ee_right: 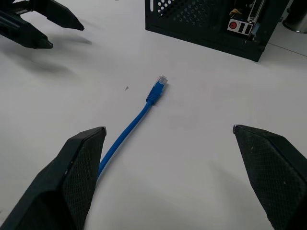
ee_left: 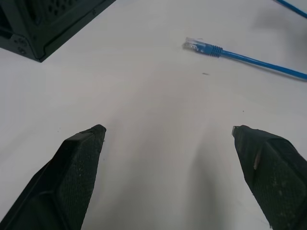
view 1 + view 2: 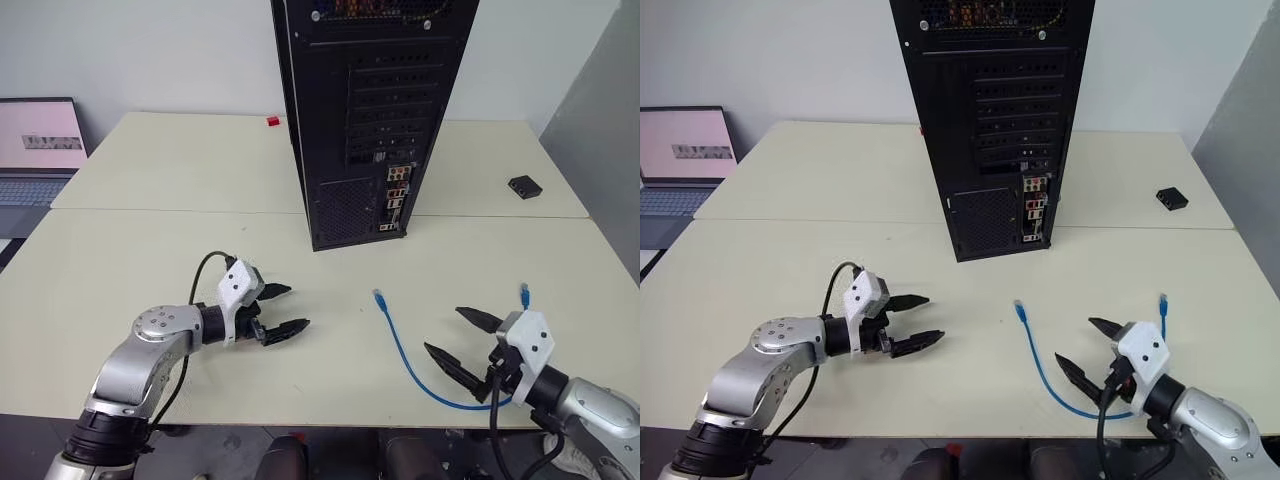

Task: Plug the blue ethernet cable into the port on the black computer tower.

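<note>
A tall black metal computer tower [image 3: 375,110] stands upright at the far middle of the pale cream bench [image 3: 150,250], its perforated rear panel turned toward the near edge. Horizontal slot covers run across the upper part of that panel, a mesh grille sits low on its left, and a narrow vertical strip of orange, white and blue connectors [image 3: 397,198] runs down its lower right; the single port for the plug is too small to pick out within that strip.

The thin bright blue ethernet cable [image 3: 402,352] lies loose on the bench, near and to the right of the tower and well apart from it. It curves in a shallow U: one blue-booted clear plug [image 3: 379,297] rests at the far left end, pointing toward the tower, and the other plug [image 3: 523,293] shows at the far right end, just beyond the right arm. Nothing is plugged into the tower by this cable.

The left end effector [image 3: 283,309] hovers low over the bench to the left of the cable, its two black fingers spread wide and empty. The right end effector [image 3: 462,341] sits over the near loop of the cable, fingers likewise spread wide, gripping nothing; the cord passes beneath it.

A small black box [image 3: 524,186] lies on the far right of the bench. A small red object [image 3: 273,121] sits just left of the tower. An open laptop [image 3: 38,150] stands at the far left.
</note>
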Robot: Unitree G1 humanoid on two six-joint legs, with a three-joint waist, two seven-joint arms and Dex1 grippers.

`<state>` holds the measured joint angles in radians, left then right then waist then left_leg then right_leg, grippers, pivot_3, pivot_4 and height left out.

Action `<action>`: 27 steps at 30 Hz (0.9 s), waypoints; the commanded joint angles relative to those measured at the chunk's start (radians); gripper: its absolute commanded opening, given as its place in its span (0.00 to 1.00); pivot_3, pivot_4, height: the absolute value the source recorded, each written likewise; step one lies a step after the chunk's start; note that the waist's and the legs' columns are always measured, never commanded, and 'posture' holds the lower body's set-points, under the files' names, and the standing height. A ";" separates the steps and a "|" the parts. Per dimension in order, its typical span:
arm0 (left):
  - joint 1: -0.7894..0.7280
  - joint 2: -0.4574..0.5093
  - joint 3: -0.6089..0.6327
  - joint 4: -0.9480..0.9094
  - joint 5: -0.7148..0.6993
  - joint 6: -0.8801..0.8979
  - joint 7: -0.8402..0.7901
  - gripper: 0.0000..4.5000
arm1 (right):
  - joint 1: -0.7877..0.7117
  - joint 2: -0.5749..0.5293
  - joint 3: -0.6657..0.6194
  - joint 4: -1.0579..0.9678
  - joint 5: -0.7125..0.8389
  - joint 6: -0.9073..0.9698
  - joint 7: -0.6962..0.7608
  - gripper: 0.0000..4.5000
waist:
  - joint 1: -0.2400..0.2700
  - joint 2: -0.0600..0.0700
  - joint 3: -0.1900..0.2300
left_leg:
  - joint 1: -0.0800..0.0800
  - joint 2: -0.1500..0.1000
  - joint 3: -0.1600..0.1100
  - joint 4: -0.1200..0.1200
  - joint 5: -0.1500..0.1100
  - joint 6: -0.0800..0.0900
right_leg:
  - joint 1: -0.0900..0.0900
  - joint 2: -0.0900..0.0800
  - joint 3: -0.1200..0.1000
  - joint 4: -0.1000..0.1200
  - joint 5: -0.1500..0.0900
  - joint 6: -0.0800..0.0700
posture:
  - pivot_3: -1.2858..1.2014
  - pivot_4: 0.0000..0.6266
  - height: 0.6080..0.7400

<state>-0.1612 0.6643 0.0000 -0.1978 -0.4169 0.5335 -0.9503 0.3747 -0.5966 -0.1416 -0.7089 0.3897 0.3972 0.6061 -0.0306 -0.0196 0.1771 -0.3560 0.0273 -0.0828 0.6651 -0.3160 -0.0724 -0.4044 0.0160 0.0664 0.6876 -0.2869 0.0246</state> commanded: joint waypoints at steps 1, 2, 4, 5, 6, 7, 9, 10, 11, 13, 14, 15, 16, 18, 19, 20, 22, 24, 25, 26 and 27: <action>0.004 0.011 0.028 -0.020 -0.013 -0.023 -0.007 1.00 | -0.003 0.009 0.000 0.005 -0.019 -0.036 -0.004 1.00 | 0.000 0.000 0.000 | 0.000 0.000 0.000 0.000 0.000 0.000 | 0.000 0.000 0.000 0.000 0.000 0.000 | 0.52 0.24 1.00; 0.007 0.009 0.028 -0.017 -0.002 -0.040 -0.002 1.00 | 0.002 0.014 0.004 0.012 -0.027 -0.047 -0.002 1.00 | 0.000 0.000 0.000 | 0.000 0.000 0.000 0.000 0.000 0.000 | 0.000 0.000 0.000 0.000 0.000 0.000 | 0.52 0.24 1.00; 0.010 0.012 0.025 -0.017 0.013 -0.047 0.010 1.00 | 0.008 0.023 0.017 0.026 -0.043 -0.066 0.000 1.00 | 0.000 0.000 0.000 | 0.000 0.000 0.000 0.000 0.000 0.000 | 0.000 0.000 0.000 0.000 0.000 0.000 | 0.52 0.24 1.00; 0.011 0.012 0.025 -0.017 0.013 -0.048 0.012 1.00 | 0.007 0.027 0.026 0.029 -0.048 -0.072 0.002 1.00 | 0.000 0.000 0.000 | 0.000 0.000 0.000 0.000 0.000 0.000 | 0.000 0.000 0.000 0.000 0.000 0.000 | 0.52 0.24 1.00; 0.012 0.016 0.023 -0.018 0.016 -0.044 0.014 1.00 | 0.006 0.030 0.034 0.031 -0.052 -0.076 0.003 1.00 | 0.000 0.000 0.000 | 0.000 0.000 0.000 0.000 0.000 0.000 | 0.000 0.000 0.000 0.000 0.000 0.000 | 0.52 0.24 1.00; 0.013 0.019 0.022 -0.018 0.018 -0.042 0.015 1.00 | 0.005 0.033 0.040 0.033 -0.055 -0.078 0.004 1.00 | 0.000 0.000 0.000 | 0.000 0.000 0.000 0.000 0.000 0.000 | 0.000 0.000 0.000 0.000 0.000 0.000 | 0.52 0.24 1.00; 0.020 0.020 0.024 -0.018 0.017 -0.055 0.009 1.00 | 0.001 0.039 0.052 0.036 -0.061 -0.082 0.003 1.00 | 0.000 0.000 0.000 | 0.000 0.000 0.000 0.000 0.000 0.000 | 0.000 0.000 0.000 0.000 0.000 0.000 | 0.52 0.24 1.00; 0.024 0.024 0.022 -0.018 0.022 -0.065 0.006 1.00 | -0.002 0.043 0.056 0.039 -0.061 -0.082 0.002 1.00 | 0.000 0.000 0.000 | 0.000 0.000 0.000 0.000 0.000 0.000 | 0.000 0.000 0.000 0.000 0.000 0.000 | 0.52 0.24 1.00; 0.026 0.027 0.021 -0.018 0.024 -0.071 0.005 1.00 | -0.006 0.045 0.061 0.042 -0.062 -0.083 0.001 1.00 | 0.000 0.000 0.000 | 0.000 0.000 0.000 0.000 0.000 0.000 | 0.000 0.000 0.000 0.000 0.000 0.000 | 0.52 0.24 1.00; 0.030 0.029 0.026 -0.020 0.026 -0.070 0.011 1.00 | -0.012 0.051 0.074 0.047 -0.063 -0.081 -0.001 1.00 | 0.000 0.000 0.000 | 0.000 0.000 0.000 0.000 0.000 0.000 | 0.000 0.000 0.000 0.000 0.000 0.000 | 0.52 0.24 1.00; 0.033 0.029 0.029 -0.021 0.025 -0.070 0.011 1.00 | -0.016 0.053 0.081 0.048 -0.064 -0.078 -0.001 1.00 | 0.000 0.000 0.000 | 0.000 0.000 0.000 0.000 0.000 0.000 | 0.000 0.000 0.000 0.000 0.000 0.000 | 0.52 0.24 1.00; 0.036 0.031 0.030 -0.022 0.026 -0.069 0.012 1.00 | -0.019 0.055 0.086 0.047 -0.064 -0.076 -0.003 1.00 | 0.000 0.000 0.000 | 0.000 0.000 0.000 0.000 0.000 0.000 | 0.000 0.000 0.000 0.000 0.000 0.000 | 0.52 0.24 1.00; 0.039 0.031 0.030 -0.023 0.026 -0.069 0.012 1.00 | -0.023 0.055 0.091 0.046 -0.063 -0.071 -0.003 1.00 | 0.000 0.000 0.000 | 0.000 0.000 0.000 0.000 0.000 0.000 | 0.000 0.000 0.000 0.000 0.000 0.000 | 0.52 0.24 1.00; 0.046 0.032 0.033 -0.027 0.024 -0.069 0.013 1.00 | -0.030 0.055 0.099 0.043 -0.063 -0.062 -0.007 1.00 | 0.000 0.000 0.000 | 0.000 0.000 0.000 0.000 0.000 0.000 | 0.000 0.000 0.000 0.000 0.000 0.000 | 0.52 0.24 1.00; 0.047 0.033 0.032 -0.027 0.024 -0.069 0.012 1.00 | -0.035 0.055 0.101 0.043 -0.062 -0.058 -0.009 1.00 | 0.000 0.000 0.000 | 0.000 0.000 0.000 0.000 0.000 0.000 | 0.000 0.000 0.000 0.000 0.000 0.000 | 0.52 0.24 1.00; 0.049 0.035 0.032 -0.028 0.026 -0.070 0.012 1.00 | -0.039 0.056 0.103 0.042 -0.060 -0.055 -0.011 1.00 | 0.000 0.000 0.000 | 0.000 0.000 0.000 0.000 0.000 0.000 | 0.000 0.000 0.000 0.000 0.000 0.000 | 0.52 0.24 1.00; 0.053 0.039 0.030 -0.029 0.031 -0.072 0.014 1.00 | -0.045 0.056 0.106 0.038 -0.057 -0.047 -0.016 1.00 | 0.000 0.000 0.000 | 0.000 0.000 0.000 0.000 0.000 0.000 | 0.000 0.000 0.000 0.000 0.000 0.000 | 0.52 0.24 1.00; 0.049 0.042 0.023 -0.020 0.036 -0.092 0.004 1.00 | -0.060 0.059 0.114 0.038 -0.055 -0.033 -0.025 1.00 | 0.000 0.000 0.000 | 0.000 0.000 0.000 0.000 0.000 0.000 | 0.000 0.000 0.000 0.000 0.000 0.000 | 0.52 0.24 1.00; 0.047 0.042 0.022 -0.015 0.038 -0.107 -0.003 1.00 | -0.068 0.061 0.119 0.037 -0.053 -0.026 -0.029 1.00 | 0.000 0.000 0.000 | 0.000 0.000 0.000 0.000 0.000 0.000 | 0.000 0.000 0.000 0.000 0.000 0.000 | 0.52 0.24 1.00; 0.044 0.048 0.014 -0.007 0.046 -0.127 -0.016 1.00 | -0.079 0.065 0.126 0.037 -0.050 -0.018 -0.033 1.00 | 0.000 0.000 0.000 | 0.000 0.000 0.000 0.000 0.000 0.000 | 0.000 0.000 0.000 0.000 0.000 0.000 | 0.52 0.24 1.00; 0.049 0.052 0.009 -0.001 0.060 -0.180 -0.036 1.00 | -0.098 0.069 0.139 0.039 -0.058 -0.013 -0.042 1.00 | -0.001 0.000 0.000 | 0.001 0.000 0.000 0.000 0.000 0.000 | 0.000 0.000 0.000 0.000 0.000 0.000 | 0.52 0.24 1.00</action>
<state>-0.1107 0.7023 0.0060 -0.1918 -0.3733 0.4274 -0.9560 0.3000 -0.5369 -0.0113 -0.6439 0.3315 0.3783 0.5798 -0.0311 -0.0196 0.1771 -0.3554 0.0276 -0.0826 0.6650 -0.3160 -0.0724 -0.4045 0.0159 0.0665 0.6880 -0.2870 0.0245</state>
